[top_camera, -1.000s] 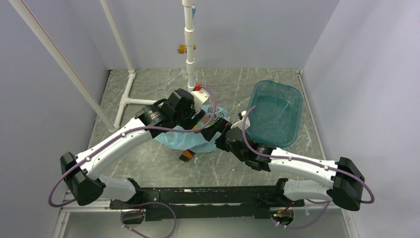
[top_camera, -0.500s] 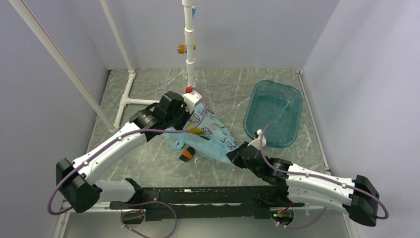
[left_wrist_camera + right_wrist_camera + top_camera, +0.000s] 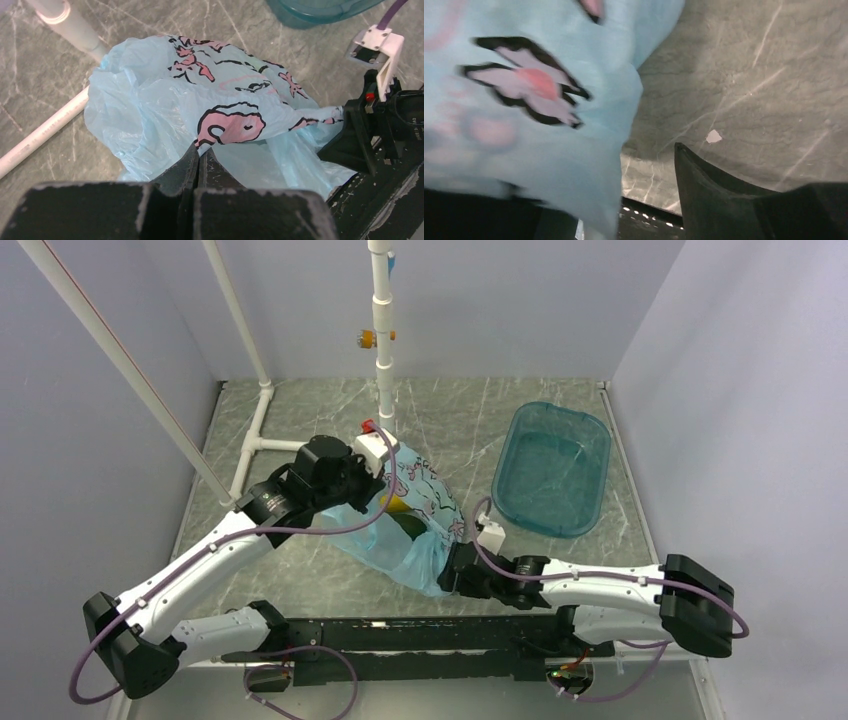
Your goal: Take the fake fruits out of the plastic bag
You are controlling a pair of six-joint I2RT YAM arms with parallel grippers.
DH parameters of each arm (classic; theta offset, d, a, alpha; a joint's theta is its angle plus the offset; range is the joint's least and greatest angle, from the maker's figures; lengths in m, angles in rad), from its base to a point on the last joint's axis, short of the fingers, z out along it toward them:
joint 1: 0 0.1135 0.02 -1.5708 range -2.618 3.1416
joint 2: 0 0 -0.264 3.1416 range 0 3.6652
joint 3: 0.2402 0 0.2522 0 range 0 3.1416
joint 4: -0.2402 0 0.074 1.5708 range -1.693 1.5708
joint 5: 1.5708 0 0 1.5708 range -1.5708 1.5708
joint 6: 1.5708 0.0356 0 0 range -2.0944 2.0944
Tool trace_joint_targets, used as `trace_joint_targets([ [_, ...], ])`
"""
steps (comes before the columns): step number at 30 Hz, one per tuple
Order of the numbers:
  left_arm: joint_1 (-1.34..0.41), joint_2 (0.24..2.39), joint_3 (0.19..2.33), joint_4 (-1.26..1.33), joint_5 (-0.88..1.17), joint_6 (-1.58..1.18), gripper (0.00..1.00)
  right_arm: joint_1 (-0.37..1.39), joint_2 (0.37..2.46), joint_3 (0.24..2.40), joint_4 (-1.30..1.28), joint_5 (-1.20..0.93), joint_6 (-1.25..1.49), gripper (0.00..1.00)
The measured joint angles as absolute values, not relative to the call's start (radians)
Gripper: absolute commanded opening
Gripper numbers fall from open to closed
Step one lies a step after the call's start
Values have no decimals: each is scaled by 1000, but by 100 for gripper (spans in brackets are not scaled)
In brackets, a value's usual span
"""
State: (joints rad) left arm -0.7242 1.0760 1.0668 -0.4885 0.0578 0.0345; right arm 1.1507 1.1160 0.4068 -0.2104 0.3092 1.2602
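Observation:
The light blue plastic bag (image 3: 425,540) with pink and black print lies stretched across the table's middle. Through it show a yellow fruit (image 3: 397,504) and a dark green fruit (image 3: 411,526); no other fruit shows. My left gripper (image 3: 378,472) is shut on the bag's far end, and in the left wrist view its jaws (image 3: 200,152) pinch the film of the bag (image 3: 165,100). My right gripper (image 3: 447,578) is at the bag's near corner. In the right wrist view it (image 3: 634,190) stands open, the bag (image 3: 539,125) draped over its left finger.
A rigid teal tub (image 3: 600,455) stands at the back right, its rim (image 3: 320,7) also in the left wrist view. White pipes (image 3: 384,340) rise at the back, and one (image 3: 45,130) lies on the floor left of the bag. A black rail (image 3: 420,635) runs along the near edge.
Both grippers closed on the bag and pulled apart, the left hardly moving, the right going toward the near edge, stretching it. The right jaws have since opened. The bag now covers the small orange object.

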Motion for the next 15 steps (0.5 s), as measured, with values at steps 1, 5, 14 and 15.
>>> trace_joint_targets([
  [1, -732, 1077, 1067, -485, 59, 37, 0, 1161, 1115, 431, -249, 318, 1235, 75],
  [5, -776, 1077, 1067, -475, 62, 41, 0, 1208, 1092, 542, -381, 377, 1148, 90],
  [14, -796, 1077, 1067, -475, 68, 41, 0, 1332, 882, 615, -331, 381, 952, 65],
  [15, -796, 1077, 1067, -474, 72, 41, 0, 1332, 873, 607, -283, 373, 929, 55],
])
